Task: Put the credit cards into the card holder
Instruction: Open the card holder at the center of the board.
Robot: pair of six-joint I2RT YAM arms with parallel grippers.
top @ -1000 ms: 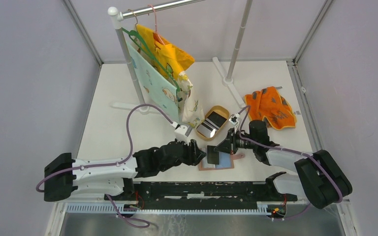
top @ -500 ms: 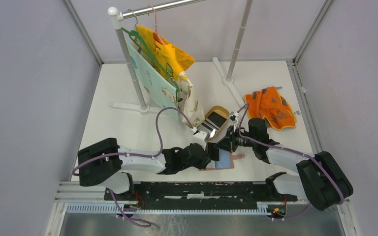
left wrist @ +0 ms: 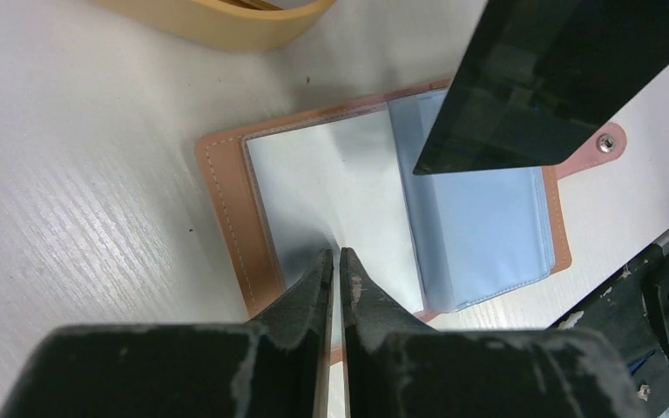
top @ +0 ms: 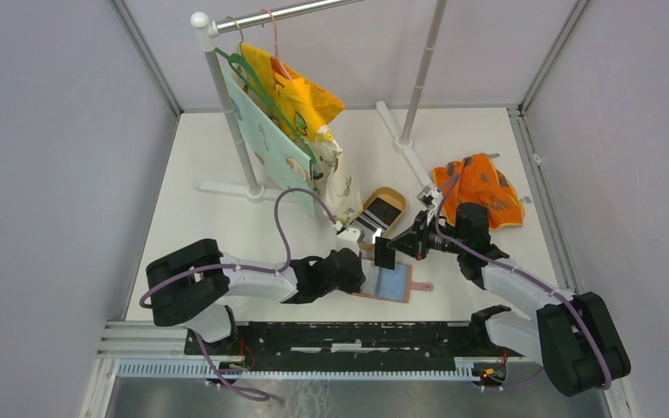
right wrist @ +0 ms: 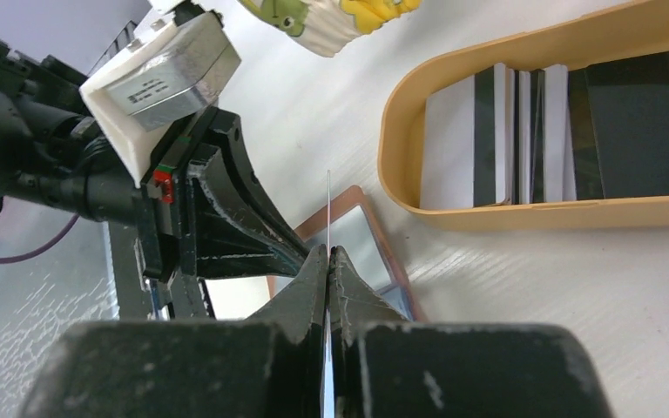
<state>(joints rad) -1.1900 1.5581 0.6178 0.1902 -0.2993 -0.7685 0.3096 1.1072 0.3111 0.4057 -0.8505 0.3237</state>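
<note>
So the right gripper (right wrist: 327, 257) clamps a card (left wrist: 557, 78) at the holder's (left wrist: 226, 200) 12 o'clock, and the left gripper (left wrist: 332, 261) looks pinched on the holder. If that pinch slips, the pocket probably flops shut and the card jams.

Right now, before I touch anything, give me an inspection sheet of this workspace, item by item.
Surface: white table, few dark specks.
Job's things: card holder lying open; dark card held above it; more cards in tan dish.
Clutter: orange cloth; clothes on rack.
Grippers: left gripper pinching holder's clear pocket; right gripper shut on dark card.
Cables: purple cables looping off both arms.
Surroundings: grey walls.
</note>
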